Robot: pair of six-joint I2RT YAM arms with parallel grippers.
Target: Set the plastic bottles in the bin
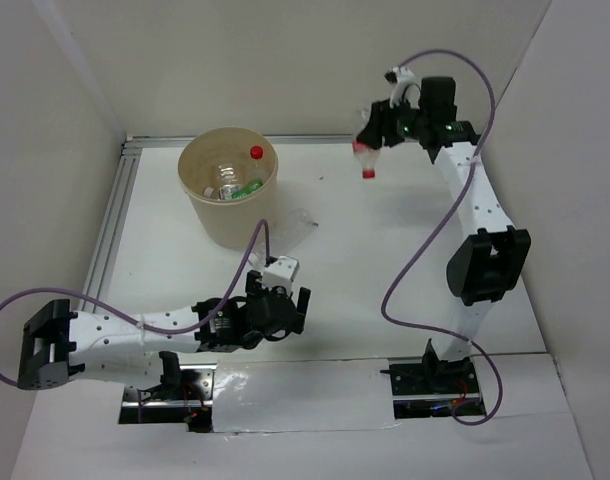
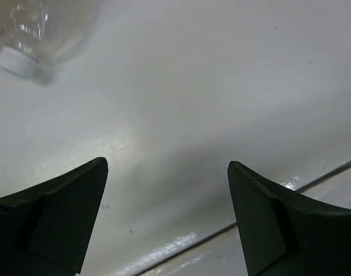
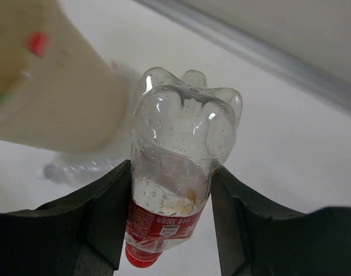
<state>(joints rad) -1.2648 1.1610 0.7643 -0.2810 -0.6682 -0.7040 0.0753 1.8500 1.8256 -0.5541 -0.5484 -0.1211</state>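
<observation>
The left arm is holding its jaws wide open over the table, gripping nothing. Bottles are lying in the bin, one clear bottle just beside it. The right arm is squeezing a red-label bottle in its jaws, cap down.

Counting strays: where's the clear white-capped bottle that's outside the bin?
Top view: the white-capped bottle lies on the table just right of the bin, beyond the left claw.

One bin and five plastic bottles before you.
One bottle in your right pincer, one ahead of your left pincer, three showing in the bin.
</observation>
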